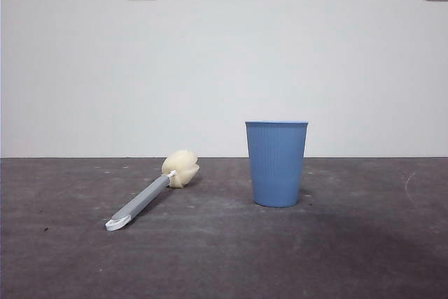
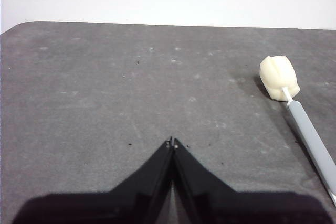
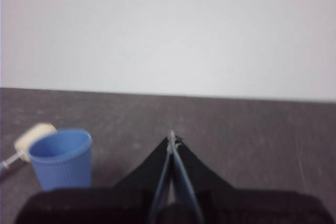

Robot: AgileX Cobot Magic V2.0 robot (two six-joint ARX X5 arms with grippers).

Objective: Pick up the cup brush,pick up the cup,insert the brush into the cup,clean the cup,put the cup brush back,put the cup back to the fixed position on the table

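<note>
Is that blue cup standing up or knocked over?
Standing upright. The cup rests on its narrow base on the table, open rim facing up. The cup brush lies flat beside it, apart.

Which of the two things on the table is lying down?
The cup brush: it lies flat on the table, while the blue cup stands upright.

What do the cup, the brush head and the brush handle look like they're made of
The cup looks like blue plastic: matte, finely ribbed walls under a smooth rim band. The brush head seems to be soft foam sponge: cream-yellow, lobed and dull. The brush handle is probably smooth grey plastic with a faint sheen and a white tip; the exact material can't be told.
</note>
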